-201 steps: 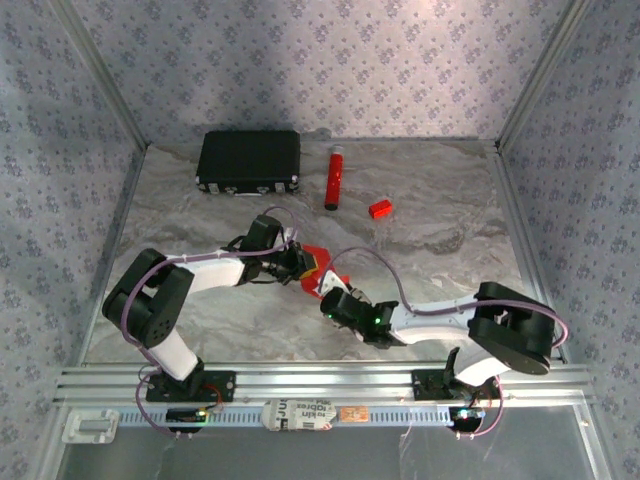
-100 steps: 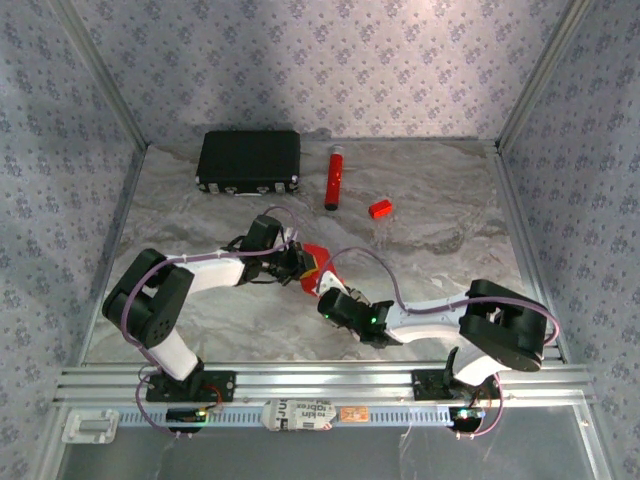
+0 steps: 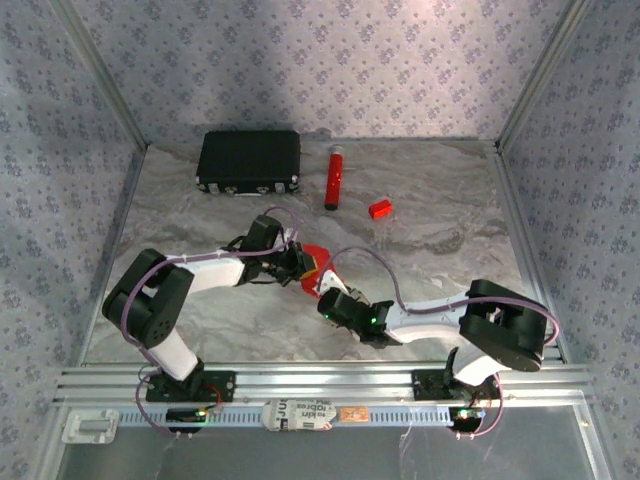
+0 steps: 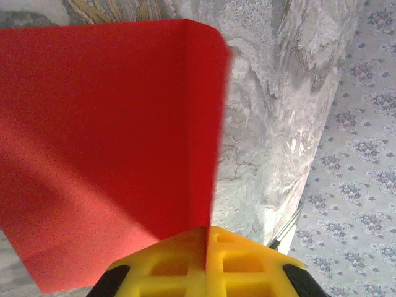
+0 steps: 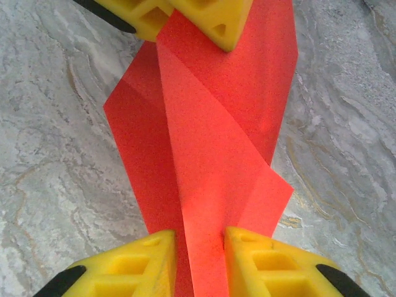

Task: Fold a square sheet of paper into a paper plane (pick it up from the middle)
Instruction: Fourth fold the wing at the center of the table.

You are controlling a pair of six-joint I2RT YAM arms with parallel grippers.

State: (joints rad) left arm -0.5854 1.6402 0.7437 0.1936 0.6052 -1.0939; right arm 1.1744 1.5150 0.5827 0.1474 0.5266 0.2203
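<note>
since a second earlier, less red paper shows between the two arms in the top view, and the right arm's elbow sits slightly further left. left gripper: yellow fingers pressed together, clamping an edge of the thin bright red square sheet of paper, partly folded, over the middle of the grey marbled tabletop. right gripper: jaws slightly apart around a raised crease of the same sheet; whether they pinch it cannot be told. far side: black rectangular case, red cylinder tube, small red block.
</note>
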